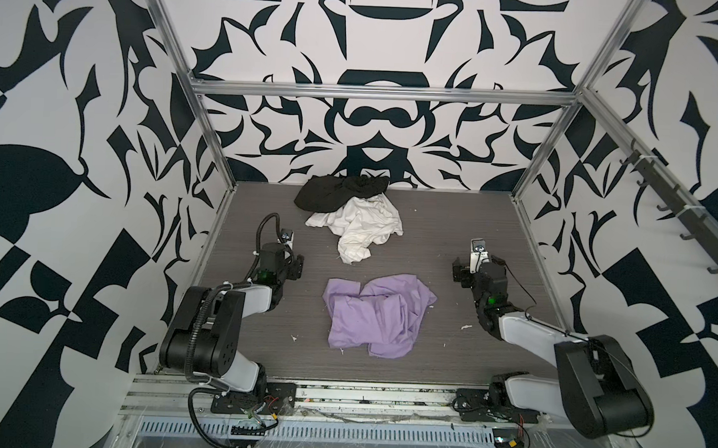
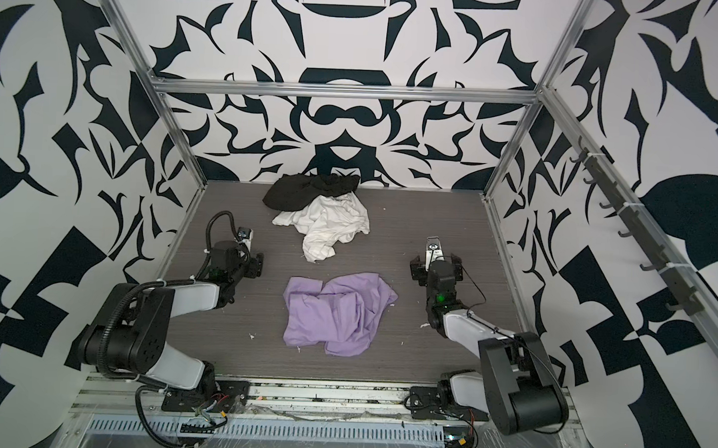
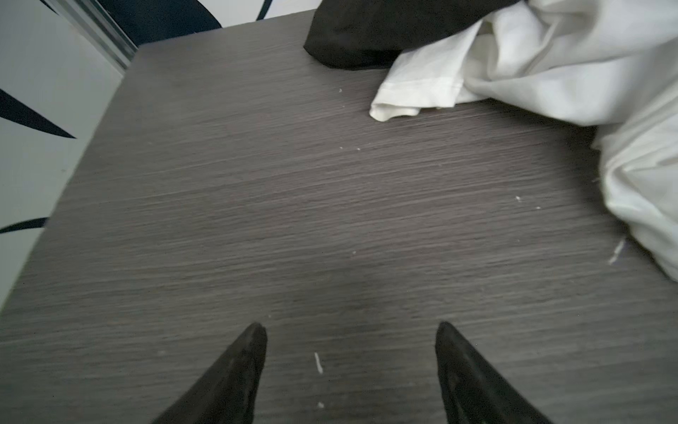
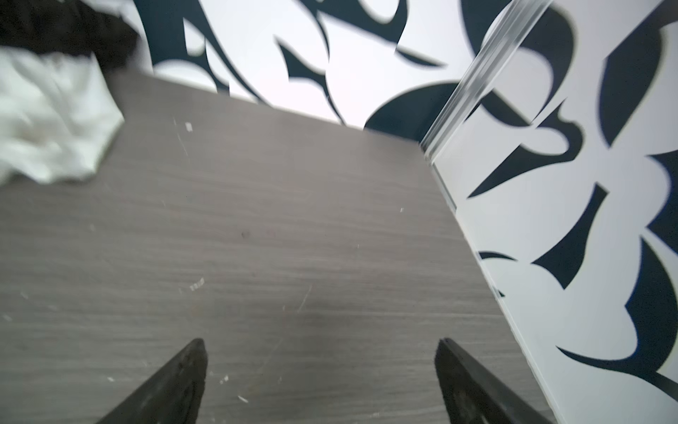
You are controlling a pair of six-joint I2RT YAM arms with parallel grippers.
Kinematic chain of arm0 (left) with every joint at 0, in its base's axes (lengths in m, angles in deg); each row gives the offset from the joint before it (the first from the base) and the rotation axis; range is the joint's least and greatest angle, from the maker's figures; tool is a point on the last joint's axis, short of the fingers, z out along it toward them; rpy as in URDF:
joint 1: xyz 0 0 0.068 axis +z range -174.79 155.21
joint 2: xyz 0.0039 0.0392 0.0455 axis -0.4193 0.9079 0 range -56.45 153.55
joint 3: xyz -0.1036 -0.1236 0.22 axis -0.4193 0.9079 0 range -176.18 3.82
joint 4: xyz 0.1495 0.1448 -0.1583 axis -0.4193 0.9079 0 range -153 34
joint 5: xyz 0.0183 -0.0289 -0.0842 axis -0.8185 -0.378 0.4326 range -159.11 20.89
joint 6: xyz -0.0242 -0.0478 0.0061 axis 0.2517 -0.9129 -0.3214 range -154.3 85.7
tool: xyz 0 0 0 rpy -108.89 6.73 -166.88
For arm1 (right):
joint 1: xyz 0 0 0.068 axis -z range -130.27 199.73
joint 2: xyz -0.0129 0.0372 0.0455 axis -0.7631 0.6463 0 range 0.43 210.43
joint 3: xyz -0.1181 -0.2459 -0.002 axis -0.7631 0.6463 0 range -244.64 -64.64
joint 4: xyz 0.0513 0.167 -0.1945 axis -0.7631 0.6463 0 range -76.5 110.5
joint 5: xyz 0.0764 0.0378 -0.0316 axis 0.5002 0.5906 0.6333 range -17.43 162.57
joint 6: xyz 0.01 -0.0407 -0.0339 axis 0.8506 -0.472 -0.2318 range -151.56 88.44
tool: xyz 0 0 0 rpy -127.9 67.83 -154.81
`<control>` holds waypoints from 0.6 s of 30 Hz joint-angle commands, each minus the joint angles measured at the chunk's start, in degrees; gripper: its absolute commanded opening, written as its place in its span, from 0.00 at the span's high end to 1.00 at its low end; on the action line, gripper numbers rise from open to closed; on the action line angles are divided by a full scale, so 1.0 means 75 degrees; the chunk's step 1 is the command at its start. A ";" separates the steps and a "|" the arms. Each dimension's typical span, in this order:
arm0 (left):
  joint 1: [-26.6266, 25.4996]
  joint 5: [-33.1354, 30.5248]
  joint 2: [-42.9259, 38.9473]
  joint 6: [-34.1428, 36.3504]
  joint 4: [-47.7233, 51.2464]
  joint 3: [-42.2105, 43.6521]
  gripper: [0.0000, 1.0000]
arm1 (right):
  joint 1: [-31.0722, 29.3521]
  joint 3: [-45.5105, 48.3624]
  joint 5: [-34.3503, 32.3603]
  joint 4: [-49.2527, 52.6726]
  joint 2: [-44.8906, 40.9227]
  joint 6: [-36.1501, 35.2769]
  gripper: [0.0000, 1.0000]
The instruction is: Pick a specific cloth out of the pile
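Left wrist view shows the left gripper [image 3: 351, 326] with jaws wide and empty over bare counter [image 3: 257, 220]; the right gripper [image 4: 320, 343] likewise. The cloth [image 1: 376, 313] lies alone, well apart from the pile [image 1: 349, 208]; the pick looks done, so any withdrawal should avoid snagging it.

The left arm [image 1: 203, 330] and right arm [image 1: 523, 332] are formed of black joint housings and grey link shells, each marked by a green light [image 1: 266, 276] and carried on a black base plate [image 1: 279, 393], with a corrugated black cable [image 1: 260, 232] routed along the left and dark tapered fingers [image 3: 234, 374] fitted to the left end effector [image 3: 350, 326] and right end effector [image 4: 319, 343].
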 commanded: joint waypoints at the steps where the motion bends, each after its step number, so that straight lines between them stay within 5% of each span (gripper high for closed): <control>1: 0.0611 0.0797 0.0177 -0.0706 -0.1957 0.0583 0.29 | 0.0096 0.0077 0.0430 0.0060 -0.0415 0.0245 0.01; 4: 0.0571 0.0718 0.0299 -0.0653 -0.2182 0.0600 0.22 | 0.0098 0.0665 0.0503 -0.0317 -0.0422 0.0432 0.01; 5: 0.0575 0.0689 0.0332 -0.0642 -0.2302 0.0619 0.00 | 0.0098 0.0874 0.0064 -0.1012 -0.0078 0.0407 0.01; 7: 0.0571 0.0723 0.0318 -0.0664 -0.2297 0.0635 0.01 | 0.0098 0.0661 -0.1030 -0.1886 0.0823 -0.0065 0.00; 11: 0.0575 0.0689 0.0341 -0.0687 -0.2280 0.0607 0.00 | 0.0322 -0.1100 -0.0540 0.0609 0.1732 0.0019 0.00; 16: 0.0560 0.0683 0.0347 -0.0687 -0.2247 0.0592 0.00 | 0.0322 0.0386 -0.0161 -0.1086 0.0697 -0.0063 0.00; 18: 0.0567 0.0677 0.0347 -0.0684 -0.2249 0.0587 0.00 | 0.0322 0.0321 -0.0184 -0.0778 0.0572 0.0107 0.00</control>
